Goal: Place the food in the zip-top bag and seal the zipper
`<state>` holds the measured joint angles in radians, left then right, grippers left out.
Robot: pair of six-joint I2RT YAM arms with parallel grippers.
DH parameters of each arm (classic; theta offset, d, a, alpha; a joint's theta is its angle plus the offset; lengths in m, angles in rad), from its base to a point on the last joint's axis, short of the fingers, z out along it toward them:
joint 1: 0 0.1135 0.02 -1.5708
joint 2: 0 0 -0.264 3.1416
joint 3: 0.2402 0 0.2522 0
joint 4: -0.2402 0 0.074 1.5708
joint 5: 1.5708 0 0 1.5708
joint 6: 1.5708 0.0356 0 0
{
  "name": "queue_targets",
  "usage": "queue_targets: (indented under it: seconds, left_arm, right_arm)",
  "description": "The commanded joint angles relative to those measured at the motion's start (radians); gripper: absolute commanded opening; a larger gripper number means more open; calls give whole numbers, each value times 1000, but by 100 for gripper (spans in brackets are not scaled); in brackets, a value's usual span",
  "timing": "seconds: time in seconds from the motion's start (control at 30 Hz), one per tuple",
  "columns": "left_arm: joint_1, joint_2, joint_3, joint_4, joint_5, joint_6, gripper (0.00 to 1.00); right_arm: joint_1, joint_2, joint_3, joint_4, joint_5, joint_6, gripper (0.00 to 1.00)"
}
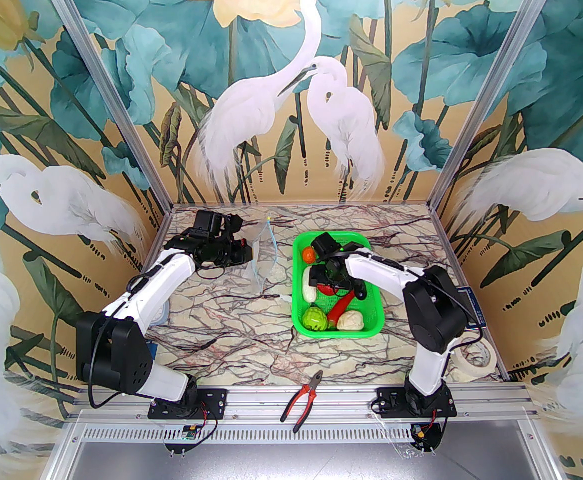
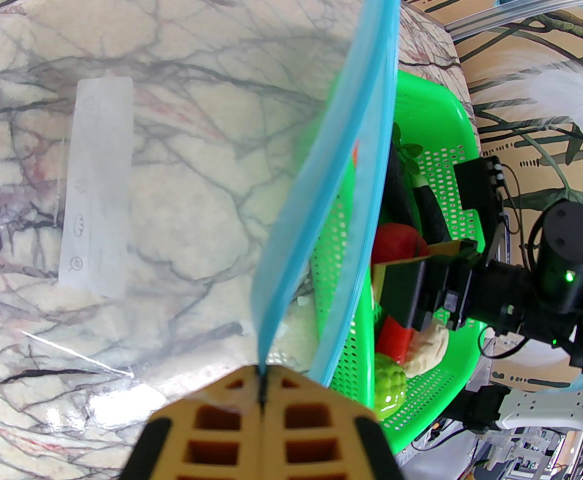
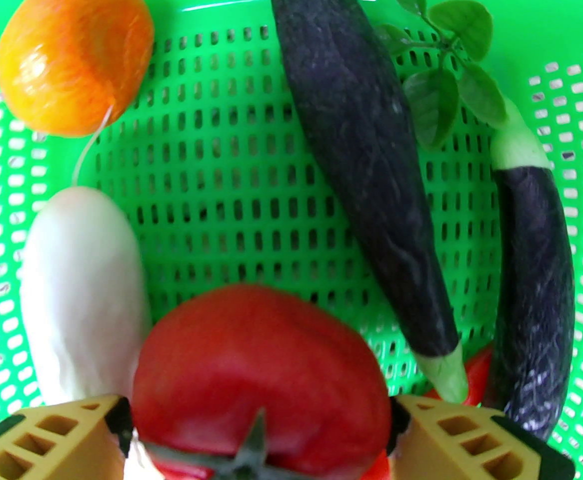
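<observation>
The clear zip-top bag [image 1: 260, 263] stands on its edge on the marble table, its white label patch [image 2: 96, 188] facing the left wrist camera. My left gripper [image 2: 262, 375] is shut on the near end of the light blue zipper [image 2: 341, 168], whose two strips gape apart. In the green basket [image 1: 336, 334], my right gripper [image 3: 259, 418] is shut on the red tomato [image 3: 261, 358]. Around it lie the orange tomato [image 3: 74, 50], white cucumber [image 3: 81, 293], two eggplants [image 3: 366, 168], chili [image 1: 341, 308], cabbage [image 1: 315, 318] and cauliflower [image 1: 350, 321].
Red-handled pliers [image 1: 304, 398] lie at the table's near edge between the arm bases. A roll of tape [image 1: 476, 360] sits to the right of the right arm. A white lid-like object [image 1: 164, 313] lies beside the left arm. Painted walls close in three sides.
</observation>
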<state>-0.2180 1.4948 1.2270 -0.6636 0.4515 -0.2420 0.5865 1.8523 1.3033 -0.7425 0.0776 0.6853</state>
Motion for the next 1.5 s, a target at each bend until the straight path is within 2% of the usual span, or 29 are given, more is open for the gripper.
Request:
queue_targets:
  seconds: [0.0, 0.13, 0.27, 0.4, 0.67, 0.77, 0.87, 1.03, 1.13, 1.47]
  left_arm:
    - [-6, 13, 23, -8, 25, 18, 0]
    - [-5, 12, 23, -10, 24, 17, 0]
    - [-6, 13, 25, -14, 23, 19, 0]
    - [-7, 18, 29, -14, 27, 18, 0]
    - [-30, 62, 66, -36, 43, 25, 0]
    - [-51, 81, 88, -43, 44, 26, 0]
    - [-60, 94, 104, -39, 52, 17, 0]
    - [-63, 100, 128, -40, 78, 8, 0]
    - [-63, 99, 137, -37, 100, 0, 0]
    - [-61, 74, 141, 6, 210, -54, 0]
  right_arm:
    - [-13, 42, -8, 35, -9, 17, 87]
    - [-21, 55, -12, 41, -18, 14, 76]
    - [-23, 26, -36, 45, -32, 14, 58]
    - [-24, -48, -47, 41, -21, 7, 51]
    - [-16, -225, 41, 39, -9, -29, 49]
    - [10, -274, 70, 127, -82, -59, 49]
    - [36, -294, 74, 269, -220, -58, 50]
    - [68, -245, 80, 489, -414, 22, 50]
    - [82, -191, 101, 561, -467, 55, 50]
    - [89, -80, 144, 579, -477, 71, 50]
